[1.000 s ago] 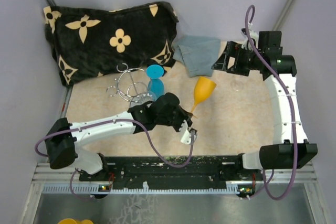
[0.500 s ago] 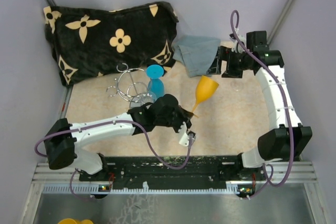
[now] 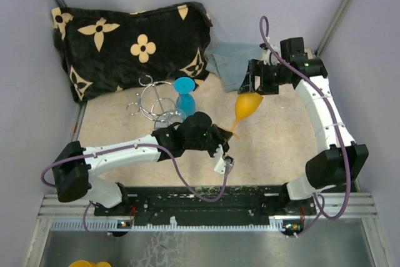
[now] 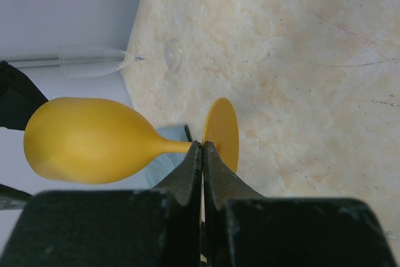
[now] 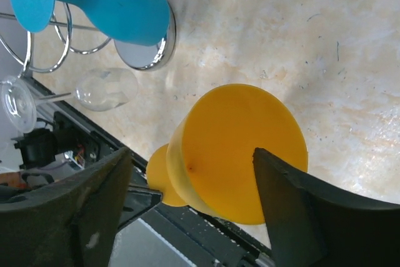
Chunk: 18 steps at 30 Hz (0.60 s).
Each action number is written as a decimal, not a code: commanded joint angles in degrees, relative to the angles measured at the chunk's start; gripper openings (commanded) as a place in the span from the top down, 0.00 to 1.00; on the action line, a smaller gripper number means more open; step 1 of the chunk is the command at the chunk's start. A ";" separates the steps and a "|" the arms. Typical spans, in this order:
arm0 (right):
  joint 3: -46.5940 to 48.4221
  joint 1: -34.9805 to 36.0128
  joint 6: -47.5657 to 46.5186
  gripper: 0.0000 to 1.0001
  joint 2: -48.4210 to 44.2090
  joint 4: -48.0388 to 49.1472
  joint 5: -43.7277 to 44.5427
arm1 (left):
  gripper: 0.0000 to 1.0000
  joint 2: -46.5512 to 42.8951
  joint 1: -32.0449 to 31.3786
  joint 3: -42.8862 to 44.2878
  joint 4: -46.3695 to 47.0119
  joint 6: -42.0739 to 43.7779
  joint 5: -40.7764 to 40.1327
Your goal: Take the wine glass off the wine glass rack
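From above, the yellow wine glass (image 3: 245,105) is seen tilted over the table (image 3: 281,142), clear of the wire rack (image 3: 154,99), on which 1 blue glass (image 3: 184,94) and 1 clear glass (image 3: 171,117) are hung. Its stem is pinched by the left gripper (image 3: 229,132), and the right gripper (image 3: 253,85) is placed at its bowl. In the left wrist view, 2 fingers (image 4: 187,176) are pressed together on the stem beside the foot. In the right wrist view, 2 fingers are spread on either side of the bowl's open mouth; whether it is touched cannot be told.
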 commanded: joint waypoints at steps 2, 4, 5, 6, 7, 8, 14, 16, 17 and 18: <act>2.23 2.03 -1.87 0.39 0.91 0.22 -1.82 | 1.00 -1.11 -0.44 -0.68 2.35 1.50 -0.33; 2.32 2.27 -2.30 0.69 1.27 -0.20 -2.81 | 1.00 -1.11 -0.44 -0.75 2.65 1.47 -0.71; 2.32 2.30 -2.49 0.84 1.34 -0.39 -3.26 | 1.00 -1.11 -0.44 -0.80 2.81 1.47 -0.93; 2.33 2.29 -2.80 0.99 1.30 -0.67 -3.51 | 1.00 -1.11 -0.44 -0.88 3.06 1.42 -1.26; 2.37 2.34 -3.02 1.00 1.11 -0.93 -3.62 | 1.00 -1.02 -0.44 -0.89 3.37 1.41 -1.56; 2.52 2.31 -3.10 1.00 0.79 -1.11 -3.71 | 1.00 -0.98 -0.44 -0.89 3.93 1.12 -2.08; 11.49 0.58 -2.43 1.00 -1.17 -3.38 2.24 | 0.55 1.33 -0.44 3.25 7.07 -6.65 -8.04; 16.59 -2.23 -1.04 1.00 -1.13 -3.34 4.29 | 0.46 2.63 -0.43 6.70 6.30 -11.39 -10.01; 19.24 -3.73 -0.25 1.00 -0.94 -3.22 6.17 | 0.45 3.33 -0.39 8.81 5.76 -14.00 -10.62; 21.90 -5.29 0.24 1.00 -0.68 -3.20 8.65 | 0.45 4.09 -0.43 10.95 5.08 -16.57 -11.15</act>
